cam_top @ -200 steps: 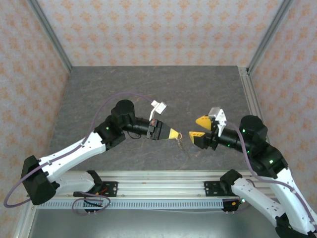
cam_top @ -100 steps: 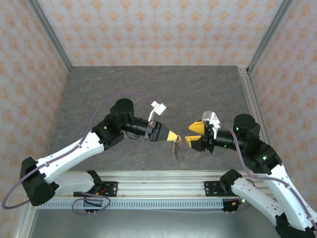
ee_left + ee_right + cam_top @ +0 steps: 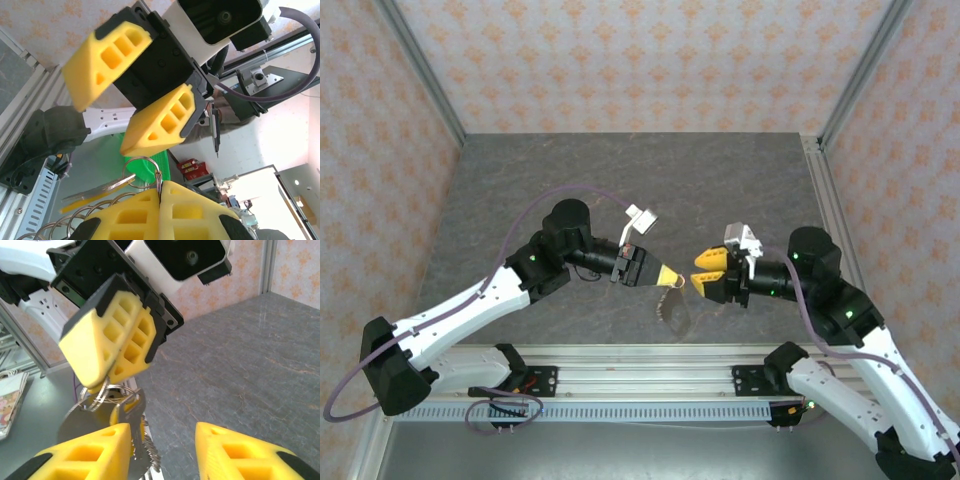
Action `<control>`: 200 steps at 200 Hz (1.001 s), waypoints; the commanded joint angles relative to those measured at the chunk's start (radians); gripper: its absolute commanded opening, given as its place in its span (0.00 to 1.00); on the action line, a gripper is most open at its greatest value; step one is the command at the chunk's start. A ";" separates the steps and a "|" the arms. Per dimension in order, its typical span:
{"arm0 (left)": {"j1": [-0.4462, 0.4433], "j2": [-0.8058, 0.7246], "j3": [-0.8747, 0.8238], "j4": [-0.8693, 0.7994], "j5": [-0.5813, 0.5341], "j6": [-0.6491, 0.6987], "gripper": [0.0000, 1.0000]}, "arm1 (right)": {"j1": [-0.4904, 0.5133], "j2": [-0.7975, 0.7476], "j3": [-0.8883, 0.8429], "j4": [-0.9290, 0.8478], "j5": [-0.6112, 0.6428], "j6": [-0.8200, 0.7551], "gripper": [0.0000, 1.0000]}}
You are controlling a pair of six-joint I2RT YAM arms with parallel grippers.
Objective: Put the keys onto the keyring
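- Peach patterned wallpaper walls (image 3: pixel 620 60) all round, dark grey stone-look bench (image 3: pixel 620 170) in the middle, metal frame (image 3: pixel 650 360) along the near edge.
- Left arm (image 3: pixel 480 300) and right arm (image 3: pixel 850 310): both angled inward over the front part of the bench, tips nearly meeting, well clear of the surface.
- Left hand (image 3: pixel 670 275): yellow fingers pressed tight together, pinching the keyring right at the tips. Super clear from the left wrist view, no gap at all between the two pads.
- Right hand (image 3: pixel 705 271): fingers spread, one above the other in the top view, with nothing between them. Pointed straight at the left hand's tip, just beside it but not touching as far as can be told.
- Round silvery tag (image 3: pixel 80 427): dangling off the ring, lowest and widest bit of the bunch, just above the right hand's own finger in the right wrist view.
- Wire coil (image 3: pixel 75 222): springy spiral poking out beside the left hand's fingers, bottom-left of the left wrist view. Can't tell what that hooks to.
- Keyring (image 3: pixel 142 172): thin metal loop sticking out from between the left hand's fingertips, held up in the air between the two hands.
- Yellow-headed key (image 3: pixel 131 412): already hanging off the ring, blade pointing down, tucked next to the round tag, close to one of the right hand's fingers.
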 commanded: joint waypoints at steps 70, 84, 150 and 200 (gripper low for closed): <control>-0.020 -0.024 0.079 -0.058 0.046 0.044 0.00 | 0.002 0.069 0.063 0.005 -0.091 -0.099 0.42; -0.020 -0.022 0.085 -0.062 0.047 0.043 0.00 | 0.005 0.067 0.068 0.004 -0.104 -0.097 0.42; -0.030 -0.013 0.100 -0.075 0.060 0.042 0.00 | 0.007 0.043 0.084 -0.041 -0.124 -0.121 0.46; -0.049 0.000 0.111 -0.092 0.074 0.050 0.00 | 0.009 0.052 0.088 -0.014 -0.152 -0.113 0.46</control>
